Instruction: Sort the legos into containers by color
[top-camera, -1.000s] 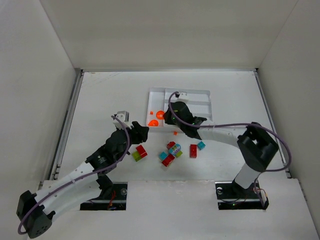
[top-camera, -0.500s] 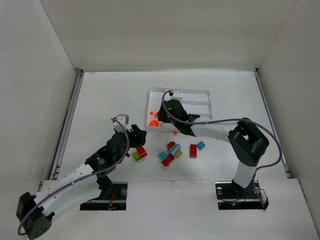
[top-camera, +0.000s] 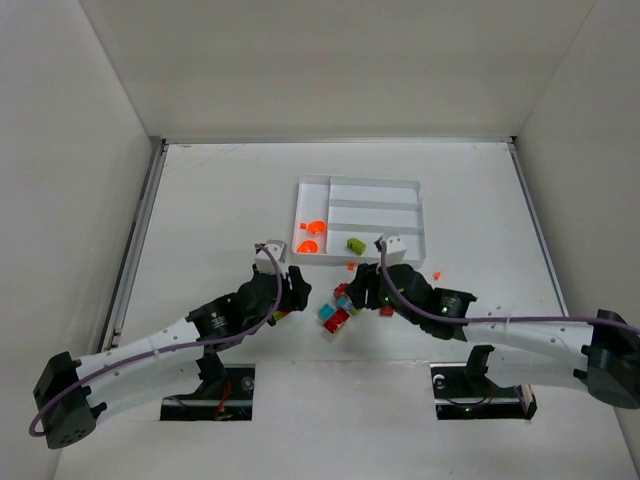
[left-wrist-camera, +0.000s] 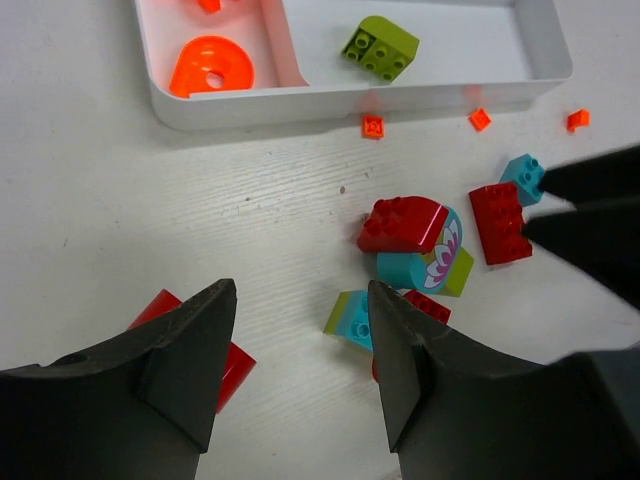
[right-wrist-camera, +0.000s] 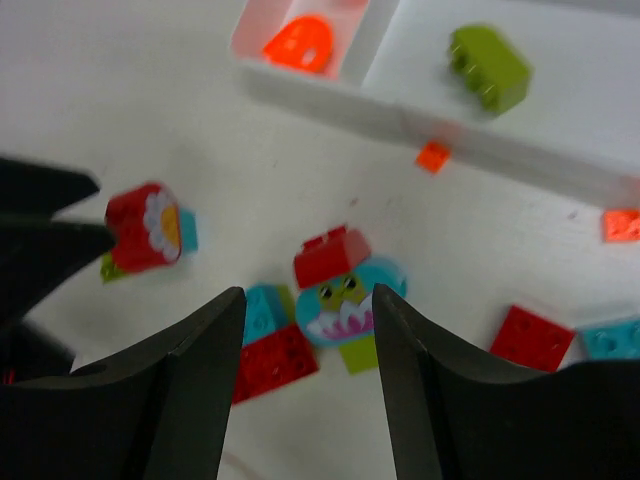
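Nearest in, the left gripper (left-wrist-camera: 300, 350) hangs low over the table (left-wrist-camera: 180, 200). Its jaws are roughly half apart with nothing between them. A red brick (left-wrist-camera: 236, 366) pokes out from under one finger, outside the gap. Alongside, the right gripper (right-wrist-camera: 310, 300) hovers over the pile, jaws wide and just as empty.

Between the two lie the loose legos (top-camera: 340, 305). A red cap (left-wrist-camera: 403, 222) touches a teal piece (left-wrist-camera: 420, 265), and a red square brick (left-wrist-camera: 500, 222) sits just beside them with a small teal brick (left-wrist-camera: 525, 172) against it. Orange bits (left-wrist-camera: 372, 125) are scattered along the tray's near wall.

These look light, hard and slick, so they would probably skid or flick away under a glancing touch. The best hold looks like a low pinch across two flat sides, not on studs or a curved top. The bunched ones likely need one teased free first.

Farther off is the tray (top-camera: 420, 215). Orange rounds (left-wrist-camera: 210, 68) sit in its narrow end section, and one green brick (left-wrist-camera: 380, 45) lies in the nearest long slot.

No writing or brand can be read. The teal piece carries only a printed flower and a cartoon face.
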